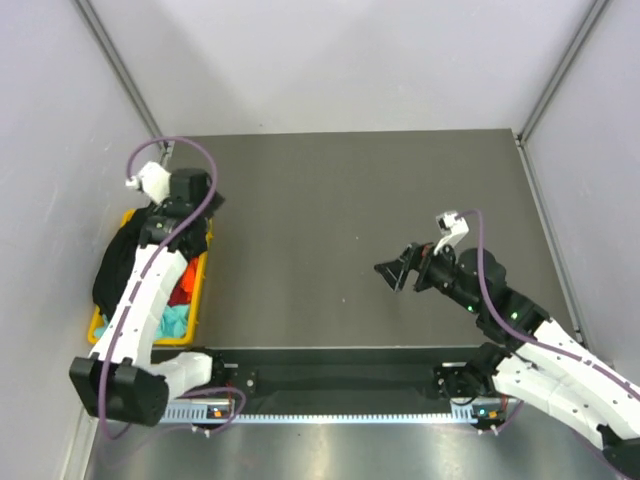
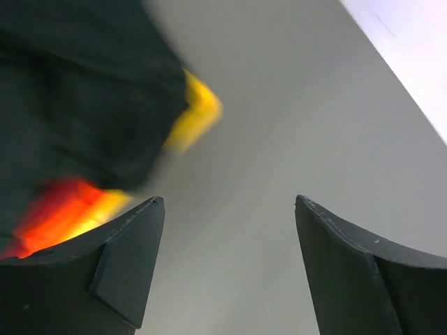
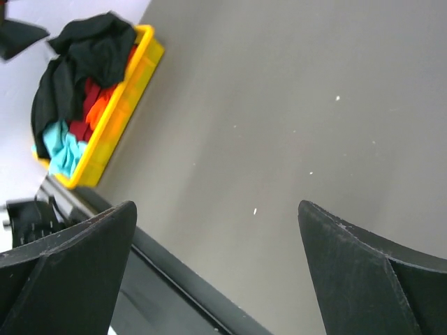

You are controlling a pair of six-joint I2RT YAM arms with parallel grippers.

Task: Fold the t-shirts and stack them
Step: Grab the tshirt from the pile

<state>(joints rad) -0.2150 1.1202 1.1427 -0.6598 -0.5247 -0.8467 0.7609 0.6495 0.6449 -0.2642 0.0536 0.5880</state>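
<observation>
- Table [image 1: 330,200]: flat dark grey matte top with pale walls on three sides; a few small light specks show on it in the right wrist view
- Yellow plastic basket [image 3: 133,84]: a rectangular, open-topped crate at the left edge of the table, against the left wall and heaped with cloth
- Black soft cloth t-shirt [image 1: 118,265]: on top of the heap, crumpled and unfolded, covering the far end of the basket and spilling over its wall-side rim
- Red cloth t-shirt [image 3: 87,98]: bunched in the middle of the basket, partly under the black one
- Orange cloth t-shirt [image 3: 105,105]: a crumpled strip beside the red one, against the basket wall that faces the table
- Teal cloth t-shirt [image 3: 63,146]: bunched at the near end of the basket, closest to the arm bases
- Left gripper [image 2: 227,202]: two black fingers spread wide with only grey table between them; it hangs over the far end of the basket, by the edge of the black shirt, which is blurred in its own view
- Right gripper [image 1: 395,272]: two black fingers fully apart, gripping no cloth; it is poised over the right-centre of the table, pointing left, well apart from the basket
</observation>
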